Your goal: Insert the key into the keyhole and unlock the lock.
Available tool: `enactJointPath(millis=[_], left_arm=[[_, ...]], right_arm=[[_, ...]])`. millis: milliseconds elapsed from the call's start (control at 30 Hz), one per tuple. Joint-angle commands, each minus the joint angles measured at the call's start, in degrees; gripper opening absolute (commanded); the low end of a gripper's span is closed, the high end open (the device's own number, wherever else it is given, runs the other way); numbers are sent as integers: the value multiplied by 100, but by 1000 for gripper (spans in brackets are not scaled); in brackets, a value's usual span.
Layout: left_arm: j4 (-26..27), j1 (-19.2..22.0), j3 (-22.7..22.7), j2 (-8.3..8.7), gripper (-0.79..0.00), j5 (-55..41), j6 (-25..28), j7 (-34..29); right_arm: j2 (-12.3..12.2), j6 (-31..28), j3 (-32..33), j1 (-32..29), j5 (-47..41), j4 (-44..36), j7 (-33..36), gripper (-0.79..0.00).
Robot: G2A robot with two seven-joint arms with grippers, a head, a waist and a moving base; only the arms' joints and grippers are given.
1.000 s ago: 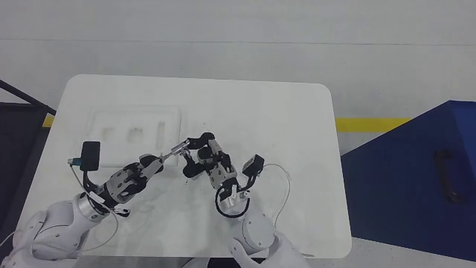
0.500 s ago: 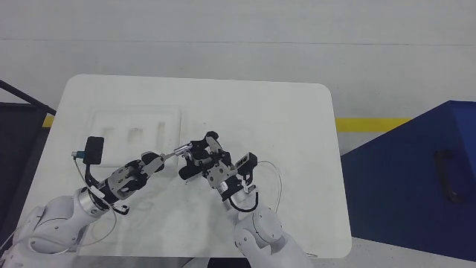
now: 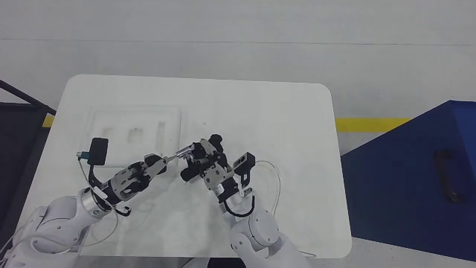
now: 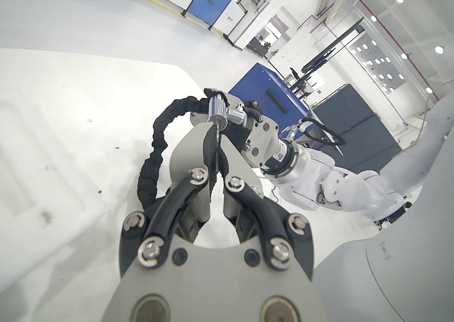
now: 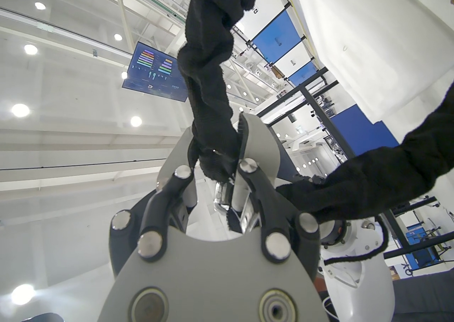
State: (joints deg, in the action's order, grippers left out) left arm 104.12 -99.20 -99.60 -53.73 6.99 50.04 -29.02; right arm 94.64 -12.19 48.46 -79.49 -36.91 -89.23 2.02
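Key (image 4: pixel 216 132) sits edge-on in the left gripper (image 4: pixel 214 146), fingers clenched on it. The blade tip is right at the keyhole (image 4: pixel 217 120) in the chrome cylinder (image 4: pixel 227 112) of the chain lock (image 4: pixel 152 146). Can't tell if the tip is in yet or just touching the face. Right gripper (image 5: pixel 218 140) is clamped on the lock at the cylinder end, w/ the black fabric sleeve looping out past its fingers. It holds the lock up off the table (image 3: pixel 282 119), near the middle-front.

Vs 1 s ago, top view: the two grippers have closed up. The left one has nudged toward the lock, and the right wrist has turned a bit so the cylinder faces the key. The gap btwn tip and cylinder is gone. So alignment looks approx done; insertion is the step in hand, and the turn is not yet made.

Container: a white moulded tray (image 3: pixel 134 125) on the table's far-left part, its front-right edge close to the left gripper in the top view, w/ three shallow recesses. Too faint to tell what's in them.
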Motion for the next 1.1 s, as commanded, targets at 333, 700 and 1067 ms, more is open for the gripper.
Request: enactJointPath(millis=[333,700,1067], left_arm=[[173,-35,-115,-29,-785,885,11,367],[770,-456,-166,-254,-785,4097,-112,2733],[856,-582,-143,-306,-785,5085,-173,3509]], right_arm=[[-11,-43,79,-130,123,-165,-16,-785],[-18,25,103,-199,223,-212,-8,-785],[-30,153,127,-236,247,-282,59,-785]])
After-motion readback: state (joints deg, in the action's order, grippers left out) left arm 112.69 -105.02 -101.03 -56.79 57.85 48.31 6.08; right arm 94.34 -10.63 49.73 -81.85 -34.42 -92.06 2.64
